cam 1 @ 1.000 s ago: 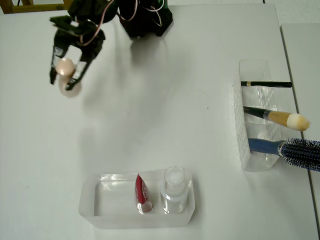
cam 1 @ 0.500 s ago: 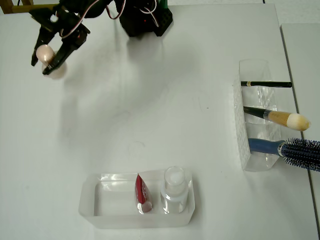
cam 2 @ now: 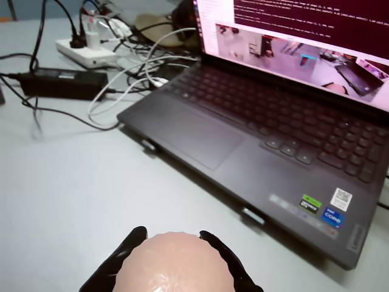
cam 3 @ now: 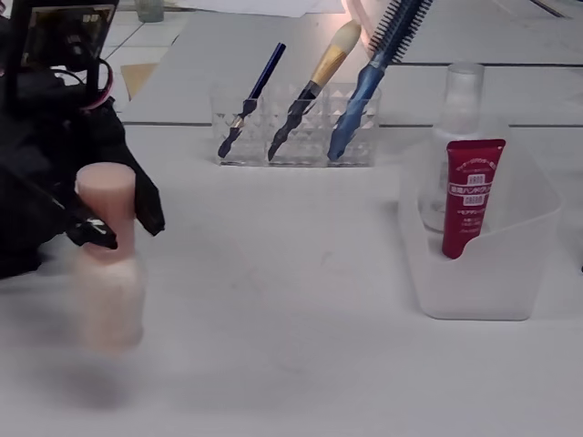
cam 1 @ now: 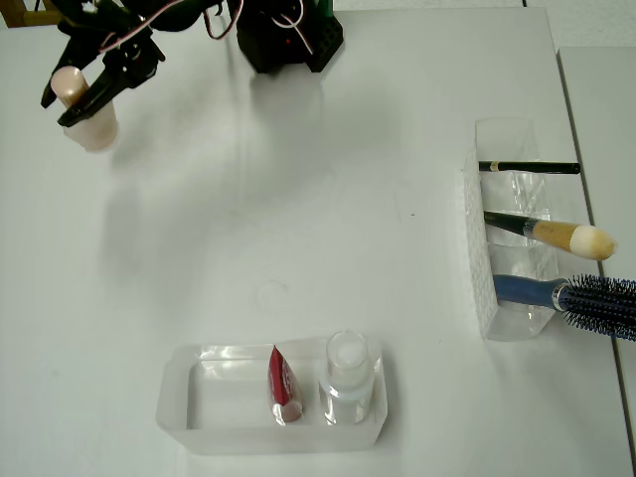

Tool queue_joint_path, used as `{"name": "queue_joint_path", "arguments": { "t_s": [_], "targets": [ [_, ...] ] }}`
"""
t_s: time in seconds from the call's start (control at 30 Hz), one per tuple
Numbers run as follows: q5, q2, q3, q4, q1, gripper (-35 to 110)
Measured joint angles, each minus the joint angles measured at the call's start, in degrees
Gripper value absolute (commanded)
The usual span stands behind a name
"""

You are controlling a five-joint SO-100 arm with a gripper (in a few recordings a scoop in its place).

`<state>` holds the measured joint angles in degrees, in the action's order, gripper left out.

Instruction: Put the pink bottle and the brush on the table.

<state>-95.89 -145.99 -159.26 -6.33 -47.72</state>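
Observation:
The pink bottle (cam 1: 91,126) is at the far left of the white table (cam 1: 298,219) in the overhead view, tilted, with my gripper (cam 1: 66,103) shut on its cap. In the fixed view the pink bottle (cam 3: 107,273) is blurred; the black fingers (cam 3: 137,196) clamp the cap, and I cannot tell whether its base touches the table. In the wrist view the pink bottle (cam 2: 176,264) sits between both fingertips (cam 2: 124,249). The brush (cam 1: 556,236) with its cream tip rests in the clear holder (cam 1: 502,238) at the right; the brush (cam 3: 319,68) is the middle item there.
A black stick (cam 1: 527,167) and a blue hairbrush (cam 1: 586,296) share the holder. A clear tray (cam 1: 199,397) near the front holds a red tube (cam 1: 283,383) and a clear bottle (cam 1: 346,373). The arm's base (cam 1: 288,35) stands at the back. A laptop (cam 2: 273,121) and cables lie on the table.
My gripper has carried the pink bottle further to the left and slightly toward the back edge. Nothing else has moved.

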Motion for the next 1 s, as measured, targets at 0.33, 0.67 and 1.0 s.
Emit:
{"name": "queue_joint_path", "arguments": {
  "t_s": [0.33,0.67,1.0],
  "targets": [
    [-0.8,2.5,-5.5,-11.7,-5.7,0],
    [-1.8,15.7,-6.1,-28.0,-6.9,0],
    [-1.5,25.0,-6.1,-36.9,-6.9,0]
  ]
}}
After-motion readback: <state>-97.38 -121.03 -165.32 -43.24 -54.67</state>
